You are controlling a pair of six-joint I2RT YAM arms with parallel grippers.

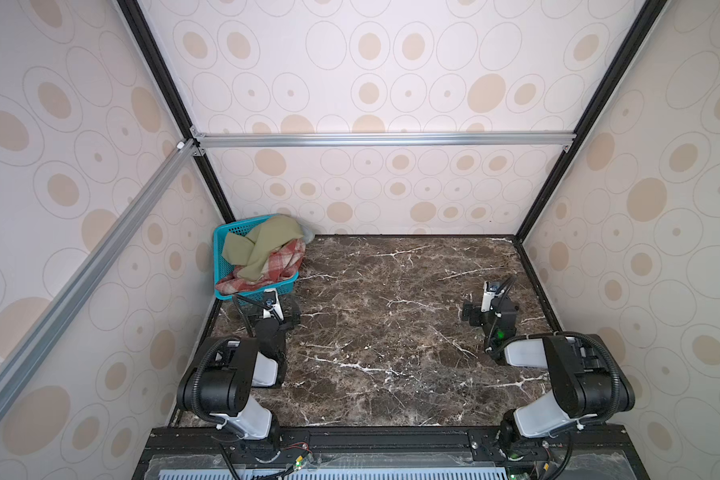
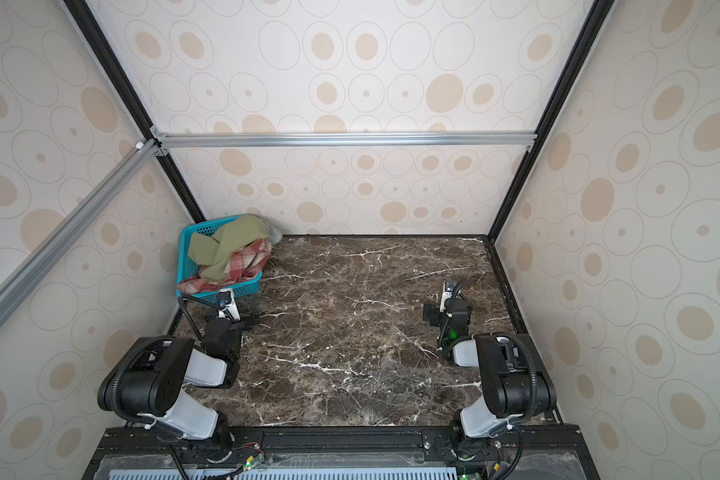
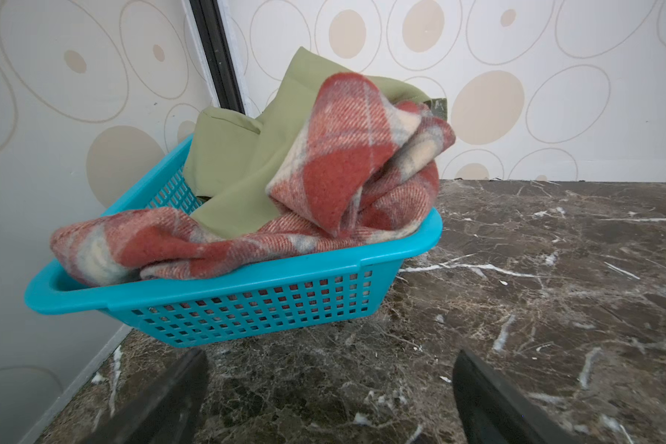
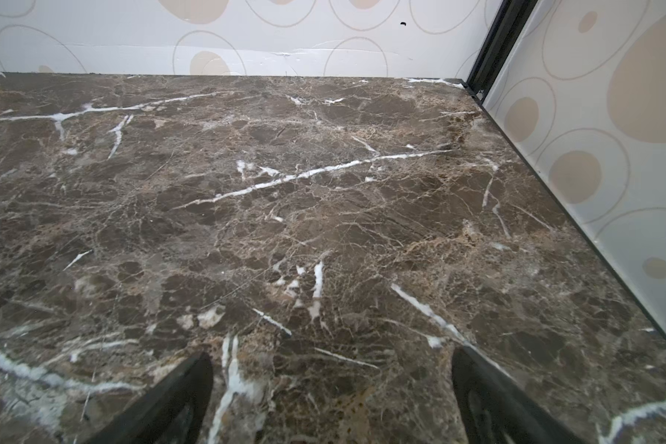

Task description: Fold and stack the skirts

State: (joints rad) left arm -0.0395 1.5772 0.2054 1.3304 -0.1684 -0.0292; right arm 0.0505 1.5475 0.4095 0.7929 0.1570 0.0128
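Closest to me, both arms rise from the black rail (image 1: 371,440) at the near edge of the table (image 1: 391,299). My left arm (image 1: 225,382) reaches forward along the left side. The left jaws stand wide apart with nothing in them. In the left wrist view I see their two fingers (image 3: 162,403) spread over bare marble, just short of the basket (image 3: 247,307). My right arm (image 1: 574,374) is folded on the right side. The right jaws are spread just as wide and hold nothing, with the fingers (image 4: 489,399) over bare table and well apart from any cloth.

Farther back, both top views show the teal basket (image 2: 186,249) in the far left corner against the walls. Both skirts are bunched inside it, unfolded. I see the plaid skirt (image 1: 267,270) lying lower and nearer, one end draped over the basket's near left corner. The green skirt (image 1: 267,243) is heaped on top toward the back, above the rim. From the left wrist, a thick fold of plaid (image 3: 343,161) humps up against the green (image 3: 239,169).
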